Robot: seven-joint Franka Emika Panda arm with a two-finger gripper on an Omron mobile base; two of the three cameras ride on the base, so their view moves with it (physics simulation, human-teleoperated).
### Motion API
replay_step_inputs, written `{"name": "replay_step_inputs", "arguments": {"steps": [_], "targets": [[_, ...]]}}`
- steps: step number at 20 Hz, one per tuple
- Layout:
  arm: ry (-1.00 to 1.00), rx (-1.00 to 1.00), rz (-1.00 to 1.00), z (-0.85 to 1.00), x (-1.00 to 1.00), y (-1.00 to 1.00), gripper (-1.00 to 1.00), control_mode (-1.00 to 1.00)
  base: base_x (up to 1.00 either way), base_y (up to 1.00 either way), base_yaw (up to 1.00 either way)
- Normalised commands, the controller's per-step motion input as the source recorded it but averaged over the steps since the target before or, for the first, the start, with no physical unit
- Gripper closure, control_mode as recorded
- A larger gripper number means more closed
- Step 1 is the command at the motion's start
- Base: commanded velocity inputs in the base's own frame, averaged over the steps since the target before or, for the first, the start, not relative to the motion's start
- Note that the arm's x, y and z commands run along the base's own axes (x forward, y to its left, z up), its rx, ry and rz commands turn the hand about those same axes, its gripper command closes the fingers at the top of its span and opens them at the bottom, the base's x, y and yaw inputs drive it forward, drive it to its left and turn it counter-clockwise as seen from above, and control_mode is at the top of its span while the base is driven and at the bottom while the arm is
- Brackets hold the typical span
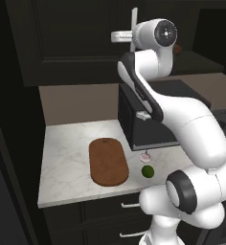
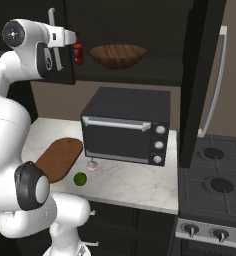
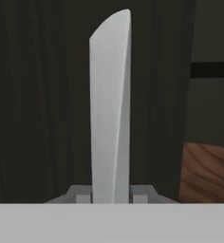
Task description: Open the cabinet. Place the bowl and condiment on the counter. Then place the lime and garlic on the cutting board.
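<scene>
Open cabinet [image 2: 200, 75] holds bowl [image 2: 118, 55] and condiment [image 2: 78, 52]; fingers [image 3: 84, 193] pinch its handle [image 3: 110, 109].

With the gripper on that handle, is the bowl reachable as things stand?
Probably not yet. The gripper is shut on the left door's handle, so it isn't free. Otherwise the way looks open: the right door stands swung out, and the bowl sits exposed on the shelf beside the condiment.

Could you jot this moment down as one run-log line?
step: opening cabinet | fingers: shut on handle | bowl, condiment: on shelf | lime, garlic: on counter
</scene>
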Motion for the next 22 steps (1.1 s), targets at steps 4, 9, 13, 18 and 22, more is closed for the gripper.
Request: {"name": "replay_step_inputs", "arguments": {"steps": [4, 9, 13, 18, 22], "targets": [[0.0, -0.01, 0.0, 0.0, -0.36, 0.0, 1.0, -1.0, 0.0, 0.0, 0.0], [0.0, -0.03, 0.0, 0.0, -0.4, 0.06, 1.0, -1.0, 0.0, 0.0, 0.0], [0.0, -0.04, 0.0, 0.0, -0.42, 0.1, 1.0, -1.0, 0.0, 0.0, 0.0], [0.0, -0.05, 0.0, -0.05, -0.4, 0.16, 1.0, -1.0, 0.0, 0.0, 0.0], [0.01, -0.05, 0.0, -0.11, -0.43, 0.16, 1.0, -1.0, 0.0, 0.0, 0.0]]}}
